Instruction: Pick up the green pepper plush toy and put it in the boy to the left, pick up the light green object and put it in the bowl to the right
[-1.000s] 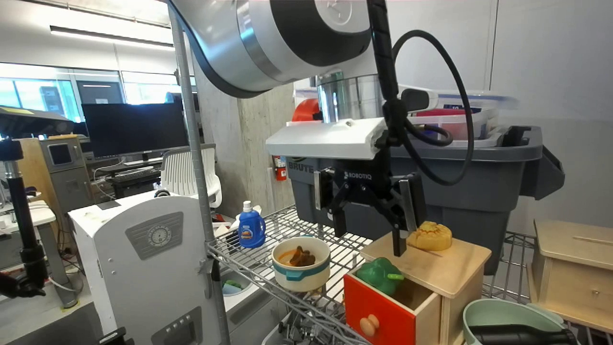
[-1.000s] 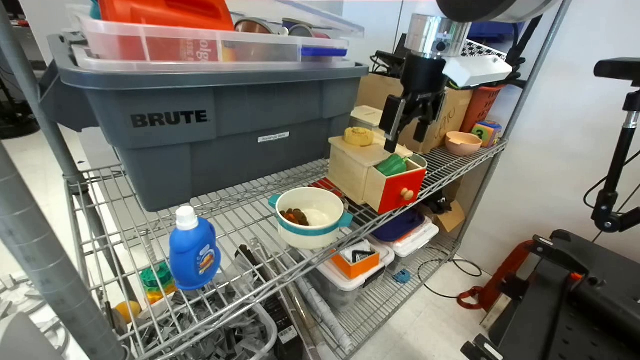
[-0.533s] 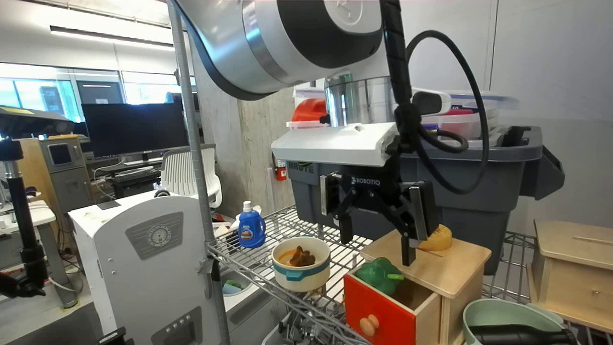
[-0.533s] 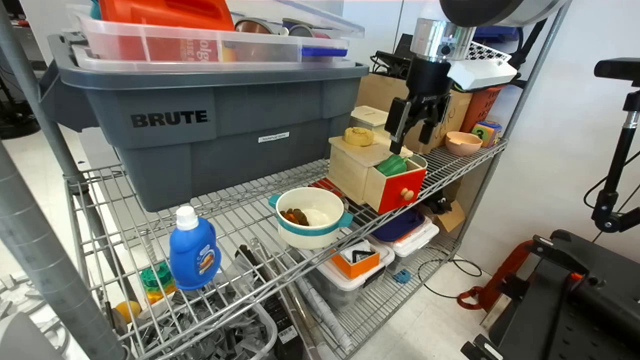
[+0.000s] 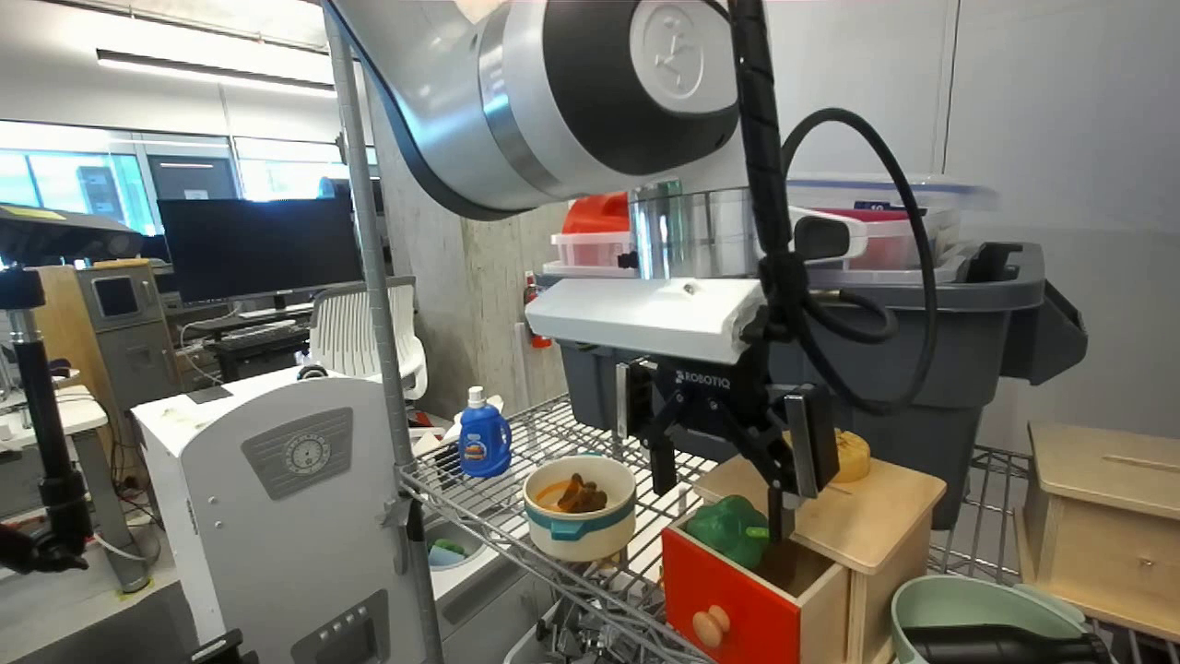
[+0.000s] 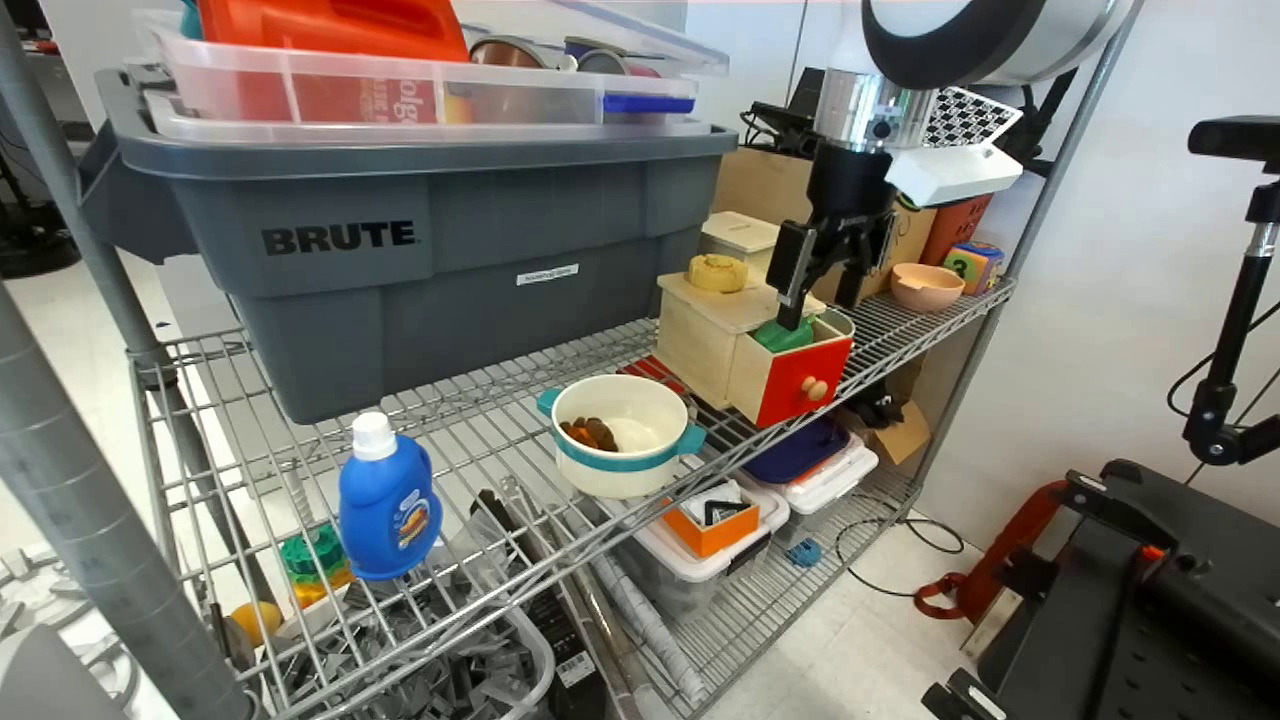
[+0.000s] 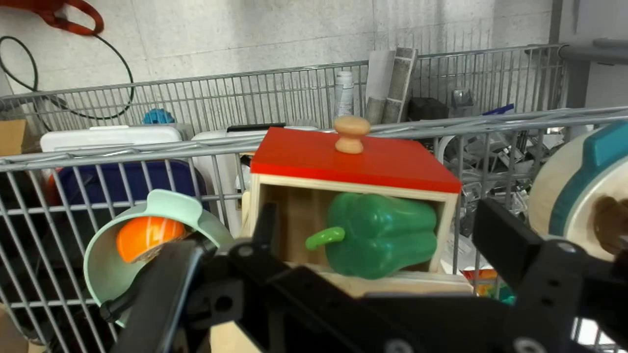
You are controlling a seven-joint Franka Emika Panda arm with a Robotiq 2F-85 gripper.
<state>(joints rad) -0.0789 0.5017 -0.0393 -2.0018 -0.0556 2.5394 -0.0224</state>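
Two fingers of my tool stand spread wide and empty above the open red-fronted drawer, where the green pepper lies on its side toward the 3 o'clock end in the wrist view. From the pepper in that view, I see the grey-green bowl at 9 o'clock with an orange thing inside, the white bowl with teal trim at 3 o'clock, and the drawer's wooden knob near 12 o'clock.

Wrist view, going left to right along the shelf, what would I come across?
Pale green bowl with an orange thing in it, red-fronted drawer with the green pepper inside, cream pot cut off by the right edge.
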